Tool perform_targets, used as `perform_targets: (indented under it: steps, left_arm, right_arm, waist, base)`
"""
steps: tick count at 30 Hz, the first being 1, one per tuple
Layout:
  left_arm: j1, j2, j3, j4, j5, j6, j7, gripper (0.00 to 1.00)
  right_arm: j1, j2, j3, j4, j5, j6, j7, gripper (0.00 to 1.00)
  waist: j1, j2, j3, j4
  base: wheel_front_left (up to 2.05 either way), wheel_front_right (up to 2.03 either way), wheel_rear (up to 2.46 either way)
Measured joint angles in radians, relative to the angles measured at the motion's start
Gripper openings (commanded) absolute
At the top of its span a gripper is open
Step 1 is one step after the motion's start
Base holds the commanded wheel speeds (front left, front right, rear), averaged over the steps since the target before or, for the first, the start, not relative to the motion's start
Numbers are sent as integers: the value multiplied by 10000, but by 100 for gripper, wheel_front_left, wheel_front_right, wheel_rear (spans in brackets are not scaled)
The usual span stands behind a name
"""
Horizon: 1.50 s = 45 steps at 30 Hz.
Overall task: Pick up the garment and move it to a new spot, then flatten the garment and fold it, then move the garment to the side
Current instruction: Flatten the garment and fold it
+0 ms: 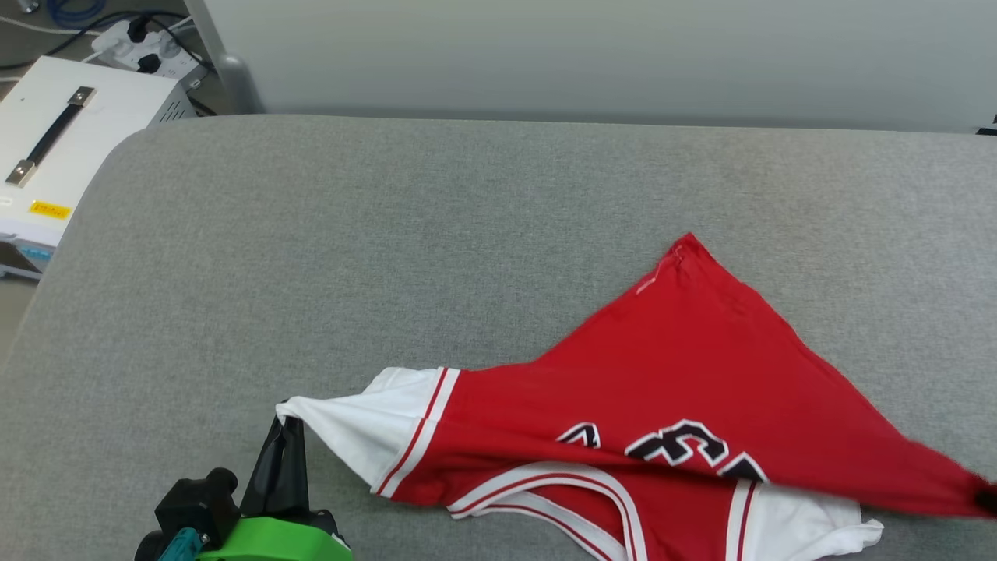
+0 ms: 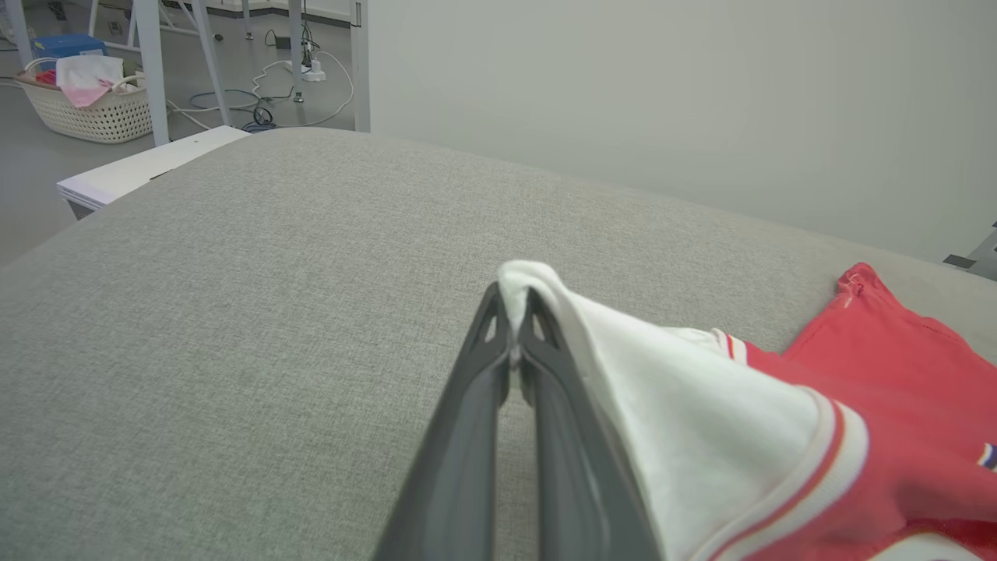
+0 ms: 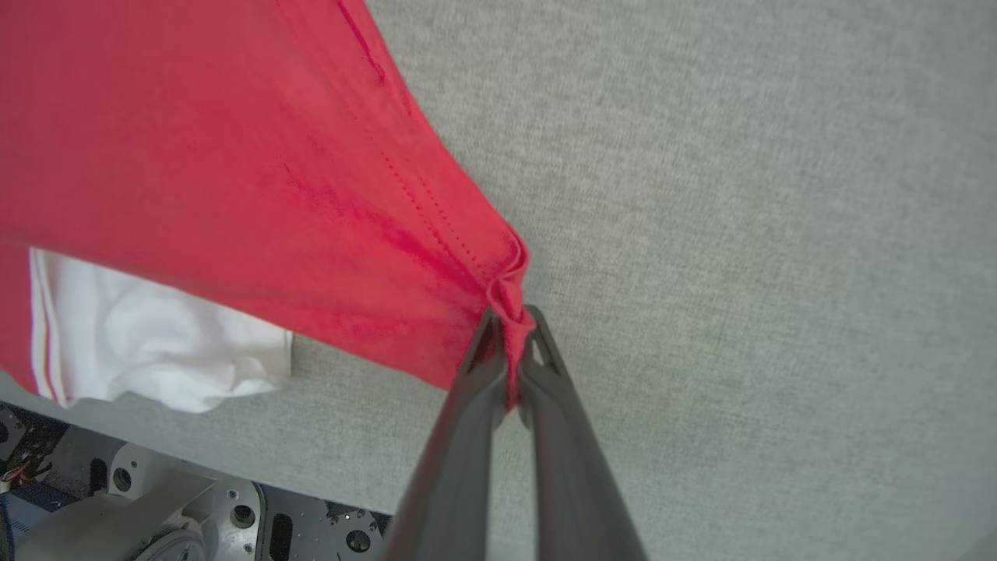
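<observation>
The garment (image 1: 670, 374), a red jersey with white sleeves and black numerals, lies stretched across the grey table's near right part. My left gripper (image 1: 287, 425) is shut on the tip of its white sleeve (image 2: 701, 421) at the lower left of the head view; in the left wrist view the left gripper (image 2: 510, 308) pinches the white cloth between its fingertips. My right gripper (image 3: 510, 323) is shut on a red hem corner of the garment (image 3: 296, 195), at the far right edge of the head view. A second white sleeve (image 3: 156, 343) lies beneath the red cloth.
The grey fabric-covered table (image 1: 389, 234) extends to the left and back. A white case with a black handle (image 1: 54, 132) stands off its left edge, beside a power strip (image 1: 144, 47). A laundry basket (image 2: 89, 101) sits on the floor. The robot's base (image 3: 156, 514) shows below the table edge.
</observation>
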<state>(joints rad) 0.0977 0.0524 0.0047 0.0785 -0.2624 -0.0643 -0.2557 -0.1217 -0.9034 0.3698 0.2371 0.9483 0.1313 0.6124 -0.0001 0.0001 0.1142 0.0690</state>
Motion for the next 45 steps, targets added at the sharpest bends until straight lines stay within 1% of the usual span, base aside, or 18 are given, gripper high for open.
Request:
perform_targets:
  steps: [3, 6, 9, 11, 12, 14, 15, 18, 23, 27, 30, 33, 38, 42, 45]
  left_arm:
    - [82, -2, 38, 21, 4, -19, 0, 0]
    - [110, -4, 61, 46, 4, -21, -2, 0]
    - [165, -6, 96, 86, 4, -21, -2, 0]
    - [228, -6, 128, 102, 4, -29, 0, 0]
    - [258, -6, 140, 111, 4, -29, 0, 0]
    - [288, -6, 144, 119, 4, -29, -2, 0]
    - [291, -6, 140, 127, 6, -31, 0, 0]
    - [292, -6, 117, 130, 6, -31, -2, 0]
    - [290, -6, -25, 109, 8, -31, -2, 0]
    - [273, -6, -176, 48, 6, -31, -2, 0]
    - [202, -4, -303, -15, 6, -31, -2, 0]
    - [21, -4, -401, -105, 6, -75, -2, 0]
    - [-434, -4, -612, -221, 6, -107, -2, 0]
    - [-765, -4, -752, -291, -13, -102, -2, 0]
    - [-941, -4, -909, -326, -42, -94, -2, 0]
  right_arm:
    - [1144, 366, -290, 86, -2, 0, -31, 0]
    - [2143, 897, -418, 244, -33, 0, -104, 0]
    - [2768, 1377, -543, 341, -77, 0, -117, 0]
    - [2898, 1595, -711, 359, -194, 0, -217, 0]
    - [2904, 1680, -842, 353, -299, 0, -301, 11]
    - [2901, 1774, -1133, 251, -433, 0, -433, 49]
    - [2890, 1799, -1323, 140, -497, 0, -533, 100]
    - [2747, 1827, -1952, -341, -671, 0, -861, 100]
    - [2085, 1824, -2963, -1664, -1001, 0, -1258, 100]
    - [1252, 1724, -3476, -2759, -1258, 0, -1122, 100]
    - [465, 1647, -3522, -3310, -1459, 0, -694, 100]
    - [-467, 1586, -3221, -3691, -1682, 0, 0, 100]
    - [-1990, 1386, -2155, -3701, -1720, 0, 1567, 100]
    - [-3043, 1315, -1060, -3246, -1749, 0, 2690, 100]
    - [-3623, 1396, -332, -2757, -1789, 0, 3147, 100]
  waist:
    - [0, 0, -182, -150]
    - [0, 0, -330, -259]
    - [0, 0, -417, -323]
    - [0, 0, -453, -371]
    - [0, 0, -473, -398]
    - [0, 0, -509, -443]
    - [0, 0, -534, -461]
    - [0, 0, -591, -483]
    - [0, 0, -541, -412]
    - [0, 0, -439, -273]
    - [0, 0, -292, -162]
    - [0, 0, -76, -39]
    - [0, 0, 367, 189]
    - [1, 0, 743, 402]
    - [1, 0, 1006, 568]
  base:
    - [0, 0, 0]
    - [0, 0, 0]
    - [0, 0, 0]
    - [0, 0, 0]
    - [0, 0, 0]
    - [0, 0, 0]
    - [0, 0, 0]
    - [0, 0, 0]
    - [0, 0, 0]
    - [0, 0, 0]
    - [0, 0, 0]
    - [0, 0, 0]
    - [0, 0, 0]
    - [0, 0, 0]
    - [0, 0, 0]
